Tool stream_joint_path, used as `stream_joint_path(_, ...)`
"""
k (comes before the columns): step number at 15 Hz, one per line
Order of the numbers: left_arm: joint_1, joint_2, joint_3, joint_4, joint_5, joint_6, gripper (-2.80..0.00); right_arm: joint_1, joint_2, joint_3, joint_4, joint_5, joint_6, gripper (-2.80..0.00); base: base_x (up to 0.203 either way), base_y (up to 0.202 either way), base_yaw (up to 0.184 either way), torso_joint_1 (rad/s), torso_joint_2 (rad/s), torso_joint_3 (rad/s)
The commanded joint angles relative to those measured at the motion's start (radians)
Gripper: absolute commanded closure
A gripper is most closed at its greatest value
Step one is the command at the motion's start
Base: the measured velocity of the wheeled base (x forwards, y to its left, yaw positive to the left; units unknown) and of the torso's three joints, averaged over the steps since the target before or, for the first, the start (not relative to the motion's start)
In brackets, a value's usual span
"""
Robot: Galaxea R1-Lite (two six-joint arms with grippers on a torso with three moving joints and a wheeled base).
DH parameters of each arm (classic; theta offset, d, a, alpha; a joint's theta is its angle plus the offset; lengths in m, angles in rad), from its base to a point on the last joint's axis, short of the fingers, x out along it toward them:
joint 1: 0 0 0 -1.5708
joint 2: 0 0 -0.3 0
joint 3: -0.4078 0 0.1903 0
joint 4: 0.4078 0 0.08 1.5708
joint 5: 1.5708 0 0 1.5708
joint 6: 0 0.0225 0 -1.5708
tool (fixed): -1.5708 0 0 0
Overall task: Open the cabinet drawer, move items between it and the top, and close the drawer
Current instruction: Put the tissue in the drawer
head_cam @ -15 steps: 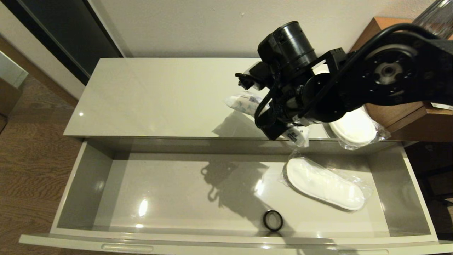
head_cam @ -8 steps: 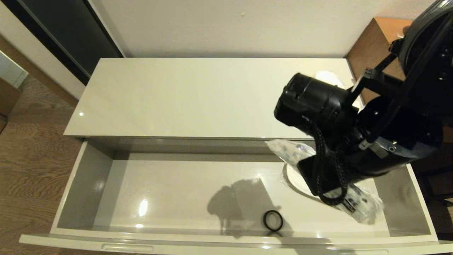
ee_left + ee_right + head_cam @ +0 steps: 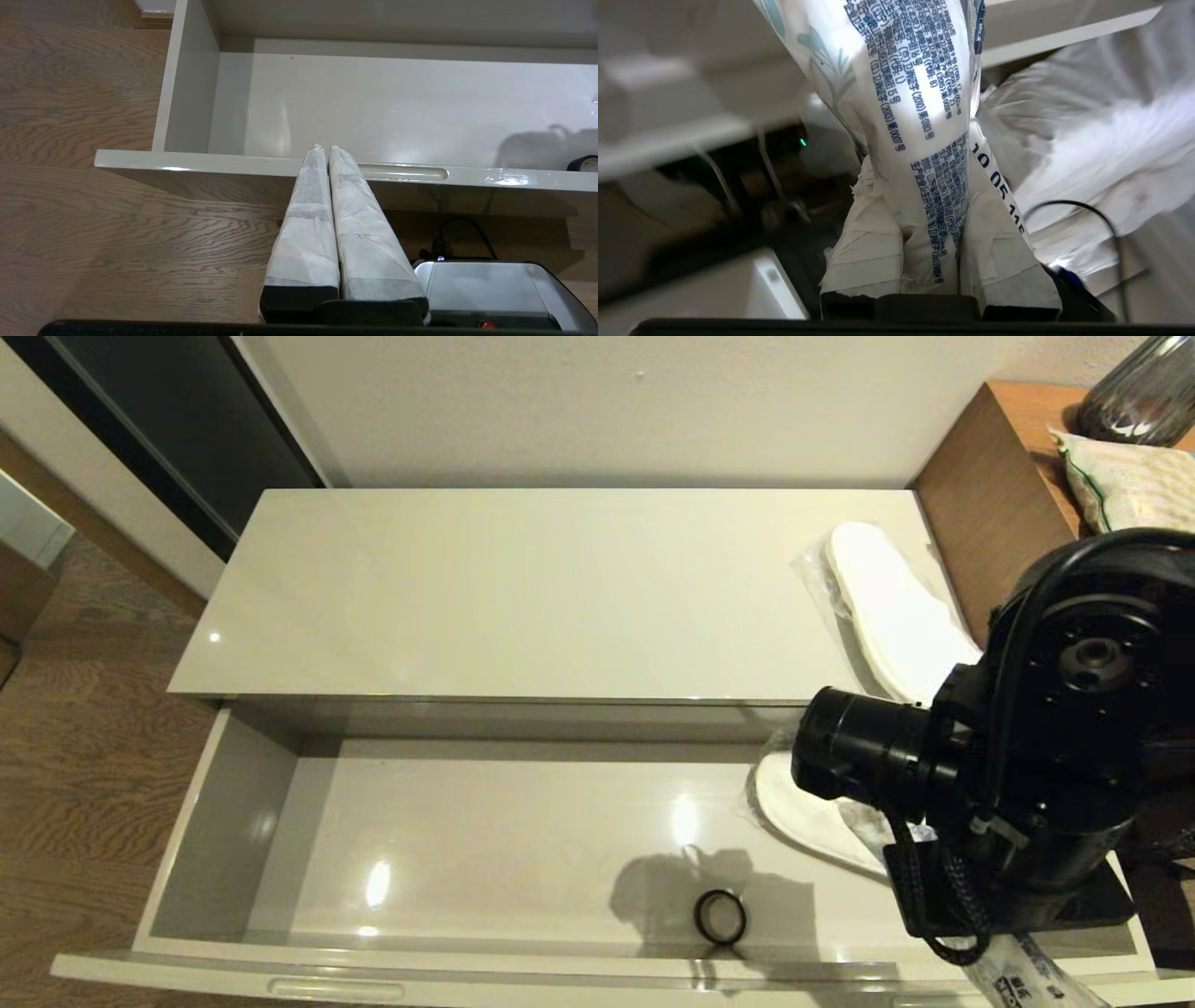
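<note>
Fingers [image 3: 859, 252] of our right gripper [image 3: 931, 233] clamp the white packet [image 3: 915, 107] w/ blue print, low over the open cabinet drawer [image 3: 224, 803], right end, near its front. Our left gripper [image 3: 324, 151], fingers pressed together, sits parked at the drawer front above wood floor [image 3: 93, 224]. One wrapped slipper [image 3: 803, 807] lies in the drawer near a black ring [image 3: 720, 917]; another slipper [image 3: 892, 611] rests on the glossy top [image 3: 523, 588], beside brown furniture [image 3: 990, 513] holding a green-striped bag [image 3: 1134, 481].

The glossy cream surface [image 3: 523, 588] carries one wrapped slipper [image 3: 887, 616] beyond the right tool [image 3: 1013, 957]; the open drawer [image 3: 224, 803] holds another slipper [image 3: 803, 807] and a black ring [image 3: 720, 917].
</note>
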Motion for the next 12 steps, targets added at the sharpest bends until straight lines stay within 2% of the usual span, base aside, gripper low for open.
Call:
stream_joint_path(1, 0.000, 0.001, 0.000, 0.000, 0.000, 0.000, 0.00, -0.108, 0.029, 0.050, -0.055, -0.006, 0.006, 0.00, 0.000, 0.000, 0.000, 0.000, 0.00, 0.000)
stream_joint_path(3, 0.000, 0.002, 0.000, 0.000, 0.000, -0.001, 0.00, -0.197, 0.049, 0.045, -0.077, -0.010, -0.005, 0.00, 0.000, 0.000, 0.000, 0.000, 0.00, 0.000)
stream_joint_path(5, 0.000, 0.001, 0.000, 0.000, 0.000, 0.000, 0.00, -0.248, 0.042, 0.047, -0.115, -0.024, -0.049, 0.00, 0.000, 0.000, 0.000, 0.000, 0.00, 0.000)
stream_joint_path(6, 0.000, 0.001, 0.000, 0.000, 0.000, 0.000, 0.00, -0.270, 0.040, 0.059, -0.132, -0.074, -0.058, 0.00, 0.000, 0.000, 0.000, 0.000, 0.00, 0.000)
stream_joint_path(7, 0.000, 0.000, 0.000, 0.000, 0.000, -0.001, 0.00, -0.288, 0.043, 0.074, -0.151, -0.108, -0.078, 0.00, 0.000, 0.000, 0.000, 0.000, 0.00, 0.000)
stream_joint_path(10, 0.000, 0.000, 0.000, 0.000, 0.000, 0.001, 0.00, -0.307, 0.059, 0.098, -0.212, -0.112, -0.094, 0.00, 0.000, 0.000, 0.000, 0.000, 0.00, 0.000)
stream_joint_path(12, 0.000, 0.000, 0.000, 0.000, 0.000, 0.000, 0.00, -0.316, 0.080, 0.152, -0.311, -0.111, -0.110, 0.00, 0.000, 0.000, 0.000, 0.000, 0.00, 0.000)
